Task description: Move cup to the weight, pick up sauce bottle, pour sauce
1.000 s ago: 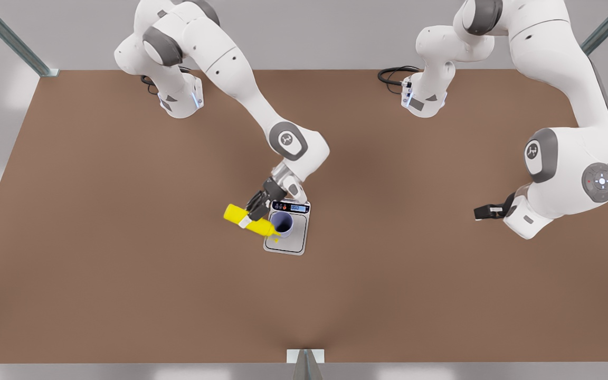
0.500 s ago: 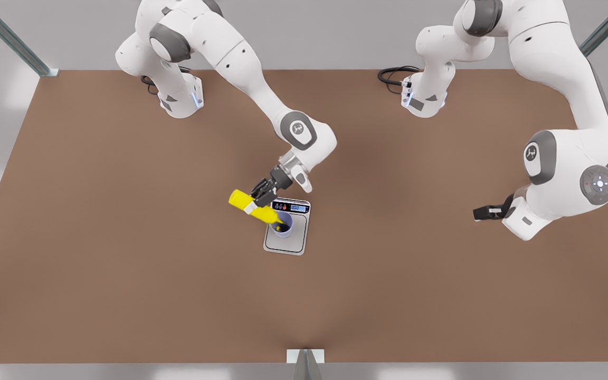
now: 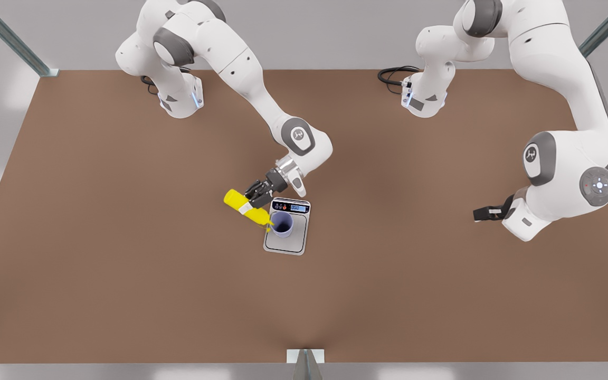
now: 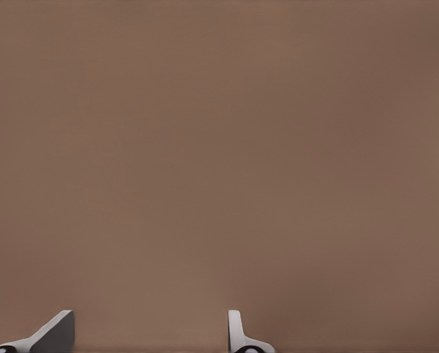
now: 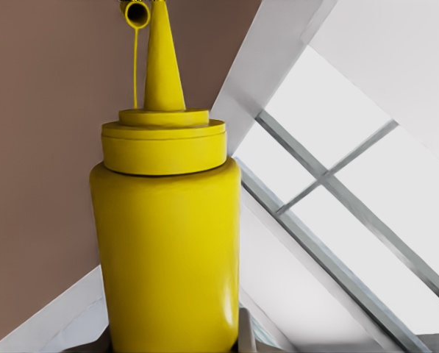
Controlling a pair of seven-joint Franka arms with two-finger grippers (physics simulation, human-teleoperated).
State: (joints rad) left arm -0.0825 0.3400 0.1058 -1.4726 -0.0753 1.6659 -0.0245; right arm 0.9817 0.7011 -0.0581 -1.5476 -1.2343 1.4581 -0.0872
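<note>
Fingers of the right gripper (image 3: 256,199) clamp the sauce bottle (image 3: 245,209), tilted to pour into the cup (image 3: 282,224) on the weight (image 3: 298,244), frame centre; left gripper (image 3: 477,214) waits spread, right edge.

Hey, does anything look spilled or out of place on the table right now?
Nothing spilled that I can see. The right gripper holds the sauce bottle tilted, nozzle at the rim of the cup, which stands upright on the scale.

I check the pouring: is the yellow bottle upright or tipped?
Tipped. The right gripper holds the bottle slanted, nozzle down at the rim of the cup on the scale.
</note>
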